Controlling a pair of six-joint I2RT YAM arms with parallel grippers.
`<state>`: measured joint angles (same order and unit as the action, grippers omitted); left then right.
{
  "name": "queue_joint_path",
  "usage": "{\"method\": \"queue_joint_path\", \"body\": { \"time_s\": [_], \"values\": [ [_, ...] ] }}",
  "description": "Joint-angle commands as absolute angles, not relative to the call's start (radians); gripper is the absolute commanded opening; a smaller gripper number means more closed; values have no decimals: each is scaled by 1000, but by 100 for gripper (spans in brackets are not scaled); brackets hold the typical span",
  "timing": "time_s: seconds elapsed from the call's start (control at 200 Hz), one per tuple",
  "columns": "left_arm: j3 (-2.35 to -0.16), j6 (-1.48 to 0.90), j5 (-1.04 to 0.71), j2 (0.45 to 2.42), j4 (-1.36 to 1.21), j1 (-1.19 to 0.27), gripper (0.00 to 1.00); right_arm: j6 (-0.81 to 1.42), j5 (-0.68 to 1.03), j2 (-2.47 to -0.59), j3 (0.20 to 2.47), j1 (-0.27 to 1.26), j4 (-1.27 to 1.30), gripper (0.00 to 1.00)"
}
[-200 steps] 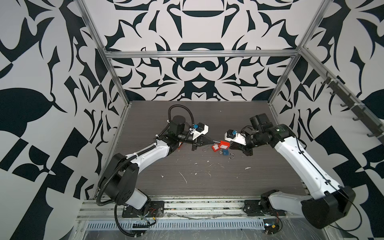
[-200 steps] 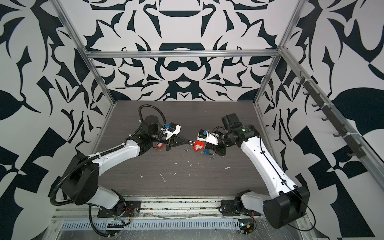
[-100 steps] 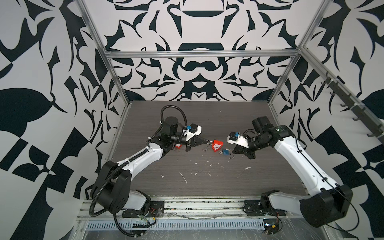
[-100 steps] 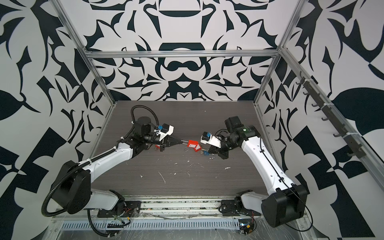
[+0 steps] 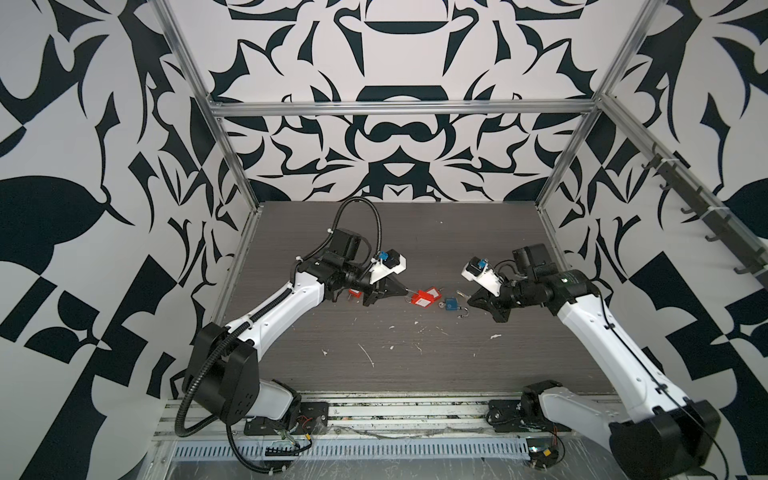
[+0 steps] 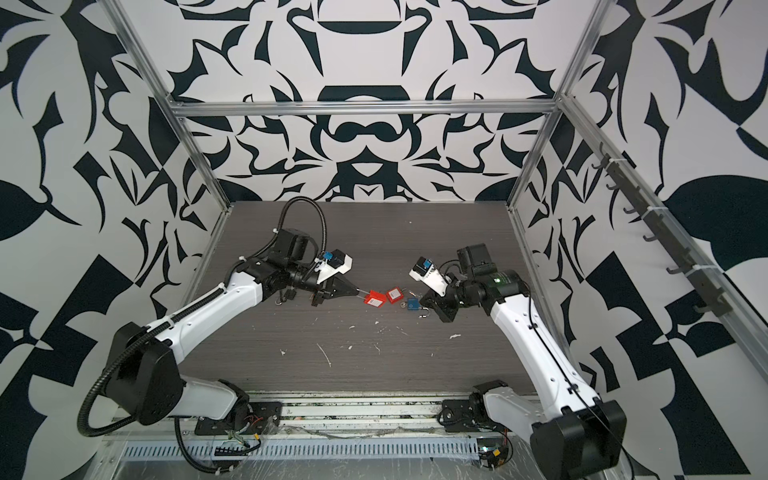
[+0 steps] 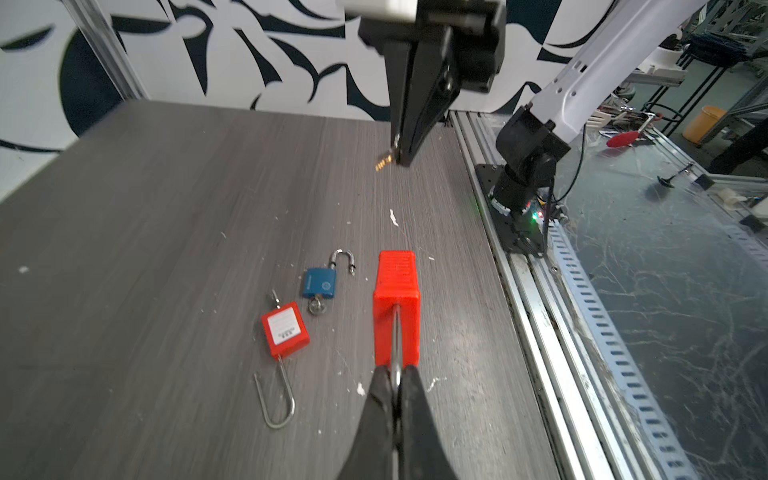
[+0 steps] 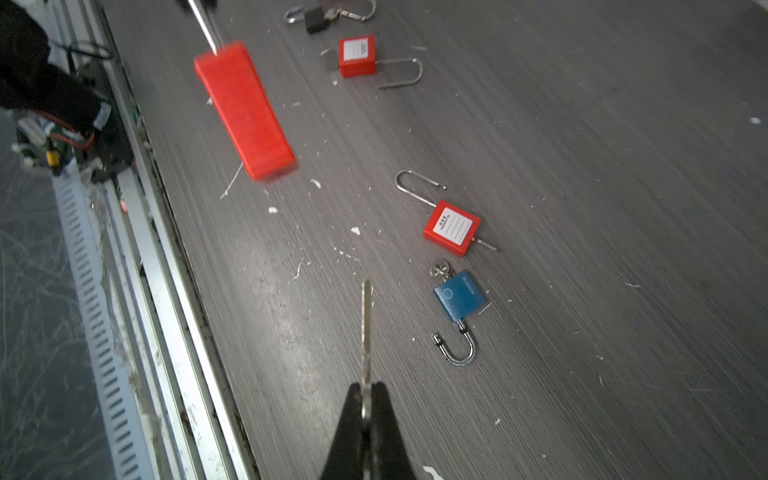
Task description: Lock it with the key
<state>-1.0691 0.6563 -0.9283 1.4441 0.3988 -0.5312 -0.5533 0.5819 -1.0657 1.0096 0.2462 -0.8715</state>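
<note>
My left gripper is shut on the steel shackle of a long red padlock, which is held well above the table near the centre in both top views. My right gripper is shut on a brass key whose blade points toward the lock. The key tip stays well apart from the lock's body. In a top view the left gripper and right gripper face each other across a short gap.
On the dark wood table between the grippers lie a small red padlock with its shackle open and a blue padlock with a key in it. Another red padlock lies beneath the left arm. White scraps dot the table.
Both grippers have drawn apart: the left one pulled the red padlock leftward and the right one pulled the key rightward. A second ago they met at the centre.
</note>
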Motion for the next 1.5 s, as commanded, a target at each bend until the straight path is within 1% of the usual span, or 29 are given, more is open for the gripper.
{"method": "queue_joint_path", "body": {
  "time_s": [0.0,0.12,0.275,0.42,0.545,0.77,0.96,1.16,1.455,1.5],
  "values": [
    [-1110,731,-909,1493,588,-528,0,-329,517,-1017,991,303,-757,0],
    [-1170,764,-894,1549,702,-530,0,-164,338,-1014,963,426,-689,0],
    [-1232,827,-854,1616,813,-531,0,12,179,-1058,932,563,-612,0],
    [-1307,902,-819,1704,950,-532,0,180,117,-1098,894,602,-527,0],
    [-1392,967,-756,1802,1078,-531,0,267,102,-1140,869,628,-497,0],
    [-1457,998,-656,1904,1116,-531,0,378,72,-1150,788,649,-433,0],
    [-1513,990,-553,1972,1141,-532,0,438,90,-1199,786,663,-413,0],
    [-1531,991,-519,2015,1146,-532,0,507,108,-1265,792,687,-414,0],
    [-1601,996,-469,2073,1158,-535,0,586,162,-1360,881,701,-474,0],
    [-1616,995,-467,2084,1158,-534,2,603,164,-1367,888,701,-470,0]
  ]
}}
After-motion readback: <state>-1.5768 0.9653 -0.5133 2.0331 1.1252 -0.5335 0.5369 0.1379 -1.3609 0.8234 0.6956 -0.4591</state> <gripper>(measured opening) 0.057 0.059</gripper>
